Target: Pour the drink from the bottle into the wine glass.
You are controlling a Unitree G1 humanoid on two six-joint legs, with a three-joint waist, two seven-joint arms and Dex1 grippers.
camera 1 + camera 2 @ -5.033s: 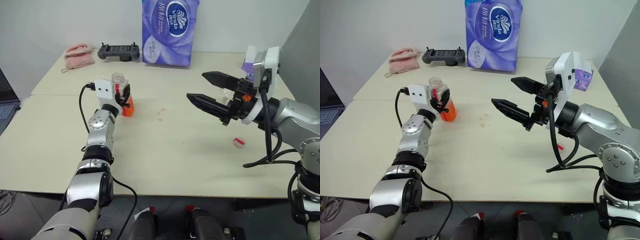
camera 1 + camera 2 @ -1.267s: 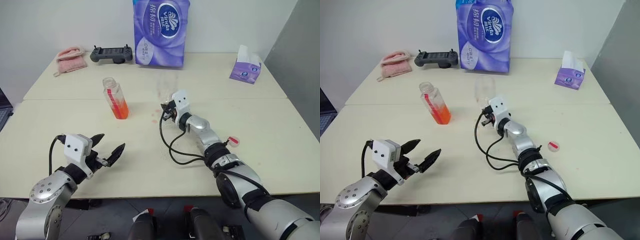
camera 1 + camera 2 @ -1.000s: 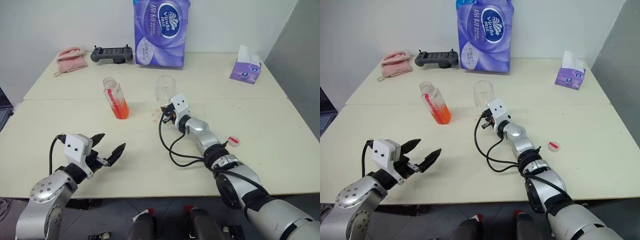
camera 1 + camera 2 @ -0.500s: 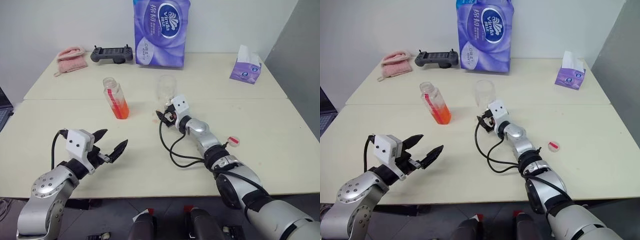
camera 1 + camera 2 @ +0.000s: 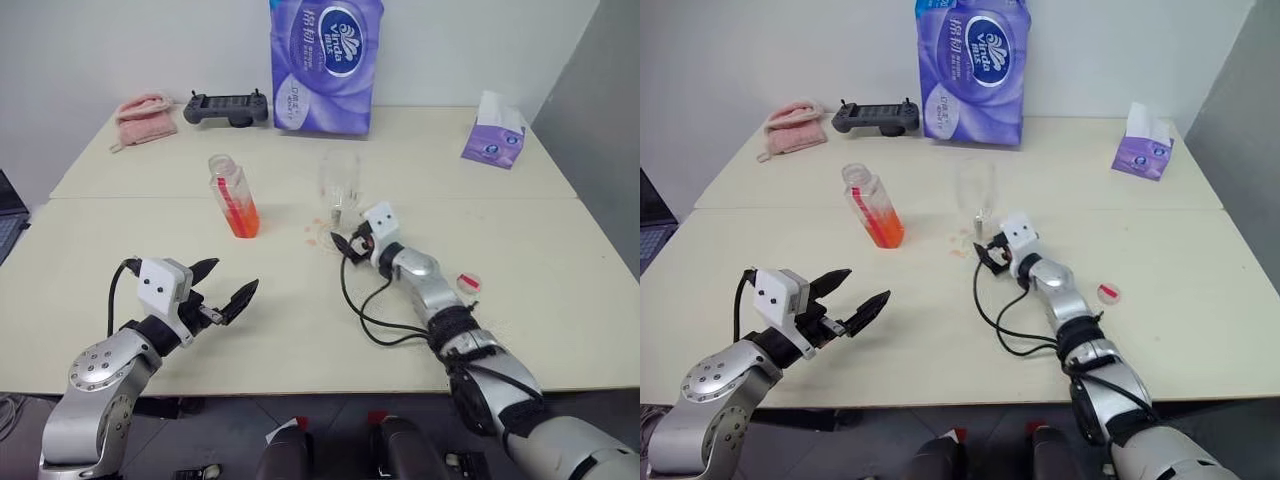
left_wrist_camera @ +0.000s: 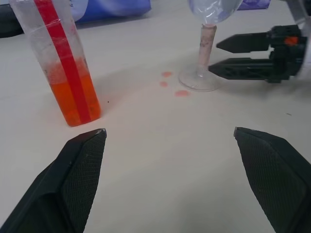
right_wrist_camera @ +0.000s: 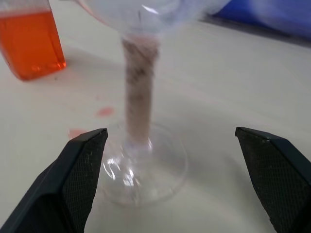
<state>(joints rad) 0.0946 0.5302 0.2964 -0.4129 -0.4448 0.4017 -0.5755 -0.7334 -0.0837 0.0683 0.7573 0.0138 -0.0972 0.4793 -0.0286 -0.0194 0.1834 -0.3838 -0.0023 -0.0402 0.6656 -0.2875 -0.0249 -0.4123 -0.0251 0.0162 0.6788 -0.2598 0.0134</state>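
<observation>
- Right gripper (image 5: 985, 252) sits low over the table (image 5: 540, 300), fingers spread wide with nothing between them, tips just short of the glass (image 5: 339, 185).
- The glass stands upright on its foot, free of both fingers; the right wrist view has its stem (image 7: 140, 92) left of centre between the two pads.
- A few small orange drops (image 6: 171, 83) dot the table beside the foot.
- Left gripper (image 5: 222, 296) hovers near the front edge, also wide open and empty, well apart from everything.
- Bottle (image 5: 233, 195) stands upright left of the glass, uncapped, a red stripe down its side, drink (image 6: 73, 99) filling its lower part.
- A small red-and-white cap (image 5: 468, 283) lies right of the right arm.
- At the back: a tall purple pack (image 5: 325, 62) with a swan-like logo and script I can't read with any confidence, a black controller (image 5: 229, 106), a pink cloth (image 5: 144, 112).
- Purple tissue box (image 5: 494, 135) sits far right.
</observation>
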